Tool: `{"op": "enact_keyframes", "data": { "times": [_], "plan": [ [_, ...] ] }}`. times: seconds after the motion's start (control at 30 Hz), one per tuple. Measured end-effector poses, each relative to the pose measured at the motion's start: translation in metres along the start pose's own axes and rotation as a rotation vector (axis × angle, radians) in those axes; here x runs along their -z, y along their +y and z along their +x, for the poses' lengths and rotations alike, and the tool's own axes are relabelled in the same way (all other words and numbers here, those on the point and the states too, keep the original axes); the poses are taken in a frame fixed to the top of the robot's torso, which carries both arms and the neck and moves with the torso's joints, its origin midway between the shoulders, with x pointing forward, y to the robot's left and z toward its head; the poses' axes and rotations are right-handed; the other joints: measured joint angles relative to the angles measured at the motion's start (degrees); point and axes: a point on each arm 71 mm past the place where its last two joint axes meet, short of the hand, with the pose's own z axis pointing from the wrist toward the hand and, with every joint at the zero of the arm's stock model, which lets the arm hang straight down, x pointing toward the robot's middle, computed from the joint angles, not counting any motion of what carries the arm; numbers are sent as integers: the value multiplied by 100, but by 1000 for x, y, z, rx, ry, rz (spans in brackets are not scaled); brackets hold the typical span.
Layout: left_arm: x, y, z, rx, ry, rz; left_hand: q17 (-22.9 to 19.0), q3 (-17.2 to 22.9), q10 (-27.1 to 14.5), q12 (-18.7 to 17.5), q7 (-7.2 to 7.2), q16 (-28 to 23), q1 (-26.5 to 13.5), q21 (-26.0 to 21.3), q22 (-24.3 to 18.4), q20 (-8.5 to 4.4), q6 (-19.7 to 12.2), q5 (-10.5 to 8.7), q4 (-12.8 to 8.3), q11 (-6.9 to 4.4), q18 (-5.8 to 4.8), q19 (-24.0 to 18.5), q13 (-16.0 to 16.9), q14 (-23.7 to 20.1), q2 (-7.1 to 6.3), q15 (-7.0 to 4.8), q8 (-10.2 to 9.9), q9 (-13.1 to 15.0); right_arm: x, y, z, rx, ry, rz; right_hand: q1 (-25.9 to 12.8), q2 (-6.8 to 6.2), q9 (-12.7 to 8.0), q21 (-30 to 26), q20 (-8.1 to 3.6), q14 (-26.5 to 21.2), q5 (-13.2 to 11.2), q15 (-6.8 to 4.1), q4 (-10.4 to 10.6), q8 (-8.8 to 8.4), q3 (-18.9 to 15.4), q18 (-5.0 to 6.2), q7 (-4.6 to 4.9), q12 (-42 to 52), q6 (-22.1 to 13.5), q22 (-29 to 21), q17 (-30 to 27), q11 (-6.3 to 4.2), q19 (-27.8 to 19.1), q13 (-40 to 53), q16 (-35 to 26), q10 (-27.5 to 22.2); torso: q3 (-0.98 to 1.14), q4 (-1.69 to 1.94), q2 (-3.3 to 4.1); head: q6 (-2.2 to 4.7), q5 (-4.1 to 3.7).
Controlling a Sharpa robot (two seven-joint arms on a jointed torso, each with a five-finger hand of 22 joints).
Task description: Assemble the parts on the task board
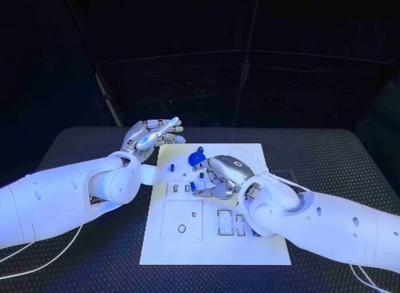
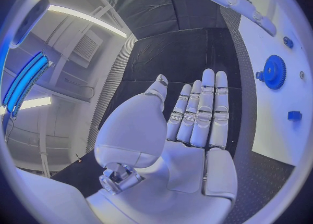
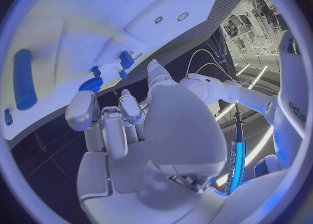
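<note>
No readable text, label, number or sign on any surface in view, except some lettering on the robot's white casing in the right wrist view.

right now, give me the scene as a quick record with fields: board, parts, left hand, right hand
board: white task board flat in the middle of the black table
parts: blue gear near the board's far edge; small blue pieces beside it
left hand: left hand off the board's far left corner, fingers straight and together, holding nothing
right hand: right hand over the board's middle, fingers curled down toward the small parts; whether it grips one cannot be told
</note>
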Motion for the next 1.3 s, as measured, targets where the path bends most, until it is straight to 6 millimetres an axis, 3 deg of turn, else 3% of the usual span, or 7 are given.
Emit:
{"op": "enact_keyframes", "data": {
  "times": [0.23,0.27,0.37,0.5,0.63,0.8,1.3],
  "plan": [
    [1,2,-9,-78,34,-34,931,-123,1072,376,-381,1202,-33,982,457,-569,462,25,25,-459,-2,1387,218,1617,18,-559,108,36,19,-4,-38,-80,-68,-66,131,131,-3,0,38,6,62,11,4,-13,-122,-1,-20,0,-156,-50,0,22,-4,-25,1,-22,2,1,-24,26,16],
    [2,2,-10,-96,44,-45,1392,-153,1205,450,-426,1692,-53,1156,550,-641,507,25,27,-515,-2,1556,281,1660,-2,-603,108,45,22,-6,-44,-93,-74,-71,168,168,1,0,50,6,80,11,4,7,-122,-1,-11,0,-131,-59,0,20,-16,-31,1,-20,4,1,-31,25,23],
    [1,-1,-13,-151,74,-75,4594,-262,1672,886,-586,4680,-159,2180,1473,-832,693,50,76,-700,-2,1998,676,1690,-16,-784,208,123,29,-13,-61,-123,-94,-71,215,268,28,-33,78,6,114,11,-14,105,-105,0,7,0,18,-125,0,20,-44,-58,1,-20,12,1,-59,12,42],
    [0,-4,-12,-264,155,-165,6435,-396,1804,1845,-701,6273,-349,3709,3267,-957,820,50,209,-829,-177,2286,1503,1681,-5,-858,405,332,35,-28,-87,-162,-133,-47,222,376,28,-45,56,6,182,11,-30,142,-88,0,-23,0,50,-154,-1,-3,-66,-62,1,-42,25,-9,-107,-18,65],
    [0,-3,-5,-425,260,-302,6686,-578,1680,4203,-782,7125,-475,4791,4626,-1003,816,72,359,-972,-306,2434,3818,1689,37,-941,916,730,37,-39,-106,-210,-166,-18,221,377,28,-53,37,6,213,11,-30,142,-88,0,-23,0,50,-195,-1,-3,-85,-62,-27,-42,44,-15,-166,-60,98],
    [2,5,4,-609,346,-463,6690,-775,1676,5457,-910,7462,-591,5467,5655,-1037,692,39,556,-975,-492,2756,5146,1686,87,-984,1454,1174,36,-50,-119,-257,-195,12,221,377,28,-71,57,6,234,11,-30,142,-88,0,-23,-1,50,-226,-1,-3,-106,-78,-29,-42,63,-13,-229,-101,115],
    [-12,33,40,-1014,478,-699,6689,-1093,1387,5554,-905,7476,-721,5377,5584,-1058,202,39,875,-972,-492,2809,5206,1678,235,-992,2024,1761,31,-66,-123,-323,-213,64,245,400,27,-118,56,6,249,11,-30,170,-88,-1,-23,-4,49,-320,4,-2,-149,-110,-83,-83,85,38,-341,-198,123]
  ]
}}
